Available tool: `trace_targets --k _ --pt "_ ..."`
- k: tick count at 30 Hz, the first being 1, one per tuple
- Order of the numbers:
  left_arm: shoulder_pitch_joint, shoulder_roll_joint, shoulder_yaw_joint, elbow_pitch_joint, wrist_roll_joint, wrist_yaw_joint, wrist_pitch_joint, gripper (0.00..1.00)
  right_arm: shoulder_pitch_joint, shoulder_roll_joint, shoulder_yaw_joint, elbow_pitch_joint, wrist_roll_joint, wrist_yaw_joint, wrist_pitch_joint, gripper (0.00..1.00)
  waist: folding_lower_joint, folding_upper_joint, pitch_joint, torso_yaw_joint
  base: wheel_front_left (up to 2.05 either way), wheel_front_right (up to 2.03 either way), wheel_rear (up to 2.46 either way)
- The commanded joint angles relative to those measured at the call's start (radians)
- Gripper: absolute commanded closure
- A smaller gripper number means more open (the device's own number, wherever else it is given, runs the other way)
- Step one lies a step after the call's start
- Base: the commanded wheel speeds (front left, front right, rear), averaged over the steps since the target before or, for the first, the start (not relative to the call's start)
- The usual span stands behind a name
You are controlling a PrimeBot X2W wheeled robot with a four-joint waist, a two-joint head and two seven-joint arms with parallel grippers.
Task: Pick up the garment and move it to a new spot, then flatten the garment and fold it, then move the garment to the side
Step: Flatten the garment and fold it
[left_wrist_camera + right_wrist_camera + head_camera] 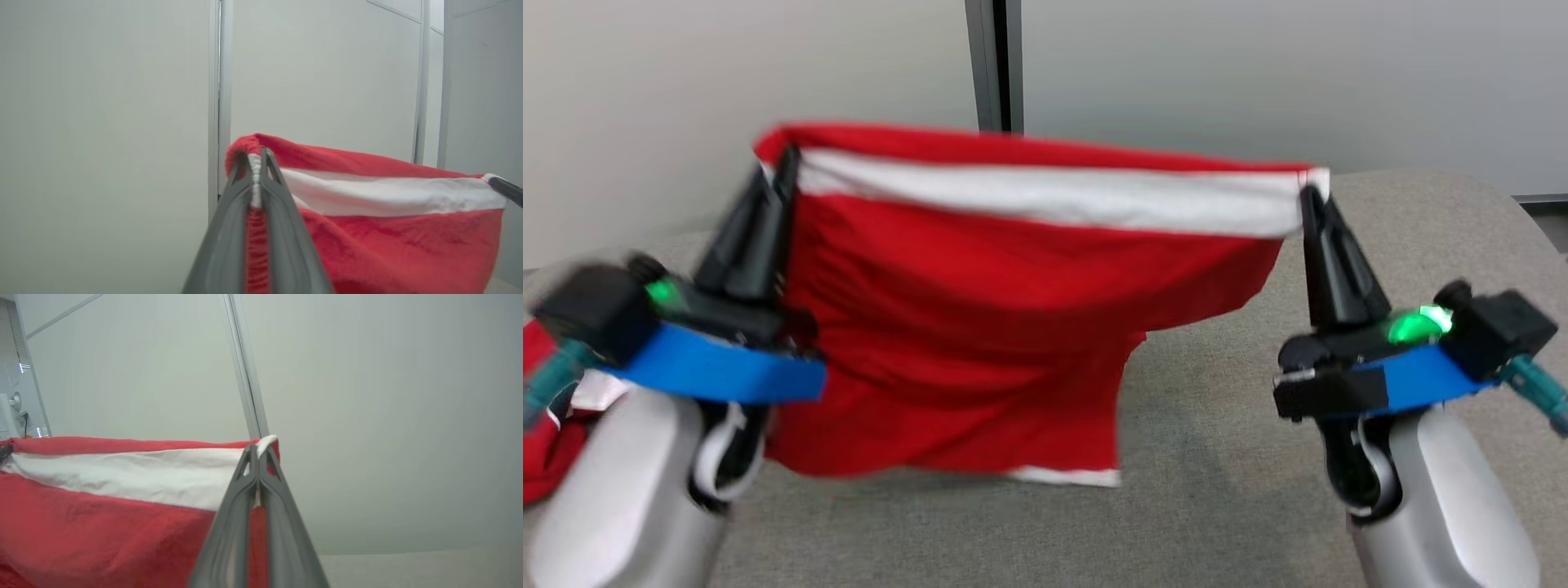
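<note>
Pale wall (686, 82) behind, grey cloth surface (1217, 425) below. My left gripper (786, 159) is clamped on the top left corner of the garment (980, 327). It hangs between my arms, red and rumpled, a white band along its taut top edge. My right gripper (1311, 194) pinches the right corner.

**Arm and Gripper Status: Both Raised, Both Clamped**

The left gripper (784, 163) points up and leans slightly to the right. Its fingers are pressed together on the top left corner of the garment (980, 327). The right gripper (1312, 196) stands nearly upright, fingers pressed together on the top right corner. The left forearm (621, 490) and right forearm (1445, 490) rise from the lower corners of the head view, well apart. Each wrist carries a blue band (719, 376) and a lit green indicator (1413, 327).
</note>
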Motion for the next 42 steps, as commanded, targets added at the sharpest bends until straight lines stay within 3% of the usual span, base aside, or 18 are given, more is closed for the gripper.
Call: trace_targets --k 1,7,11,19,23,29,37,42 --pt "-0.052 0.022 0.003 -0.030 -0.031 -0.002 0.005 1.00 -0.049 -0.003 -0.003 -0.022 -0.023 0.001 0.001 1.00 0.0001 0.0000 0.008 0.000 0.00 0.00 0.00" --pt "-0.245 0.073 0.029 -0.081 -0.125 -0.002 0.111 1.00 -0.245 -0.003 -0.040 -0.054 -0.102 0.000 0.092 1.00 0.0001 0.0000 0.115 0.001 0.00 0.00 0.00" --pt "-0.409 0.080 0.023 -0.008 -0.121 -0.001 0.154 1.00 -0.428 -0.003 -0.052 0.015 -0.121 0.000 0.099 1.00 0.0001 0.0000 0.223 0.006 0.00 0.00 0.00" --pt "-0.781 0.010 0.030 0.236 -0.071 -0.001 0.010 1.00 -0.845 -0.006 -0.205 0.251 -0.261 -0.001 0.002 1.00 0.0001 0.0000 0.366 -0.007 0.00 0.00 0.00" --pt "-0.816 -0.012 0.005 0.266 -0.096 0.001 -0.001 1.00 -0.902 -0.004 -0.220 0.226 -0.278 -0.001 -0.001 1.00 0.0001 0.0000 0.392 -0.002 0.00 0.00 0.00" --pt "-0.611 -0.005 -0.084 0.325 -0.174 0.001 -0.003 1.00 -0.675 -0.005 -0.167 0.196 -0.218 0.000 -0.001 1.00 0.0001 0.0000 0.382 -0.009 0.00 0.00 0.00" --pt "-0.164 -0.057 -0.168 0.446 -0.263 0.001 -0.004 1.00 -0.163 -0.004 -0.052 0.189 -0.085 0.000 -0.002 1.00 0.0001 0.0000 0.310 -0.030 0.00 0.00 0.00" --pt "0.037 -0.087 -0.185 0.485 -0.280 0.000 -0.003 1.00 0.072 -0.003 -0.003 0.196 -0.026 0.000 -0.002 1.00 0.0001 0.0000 0.244 -0.038 0.00 0.00 0.00"
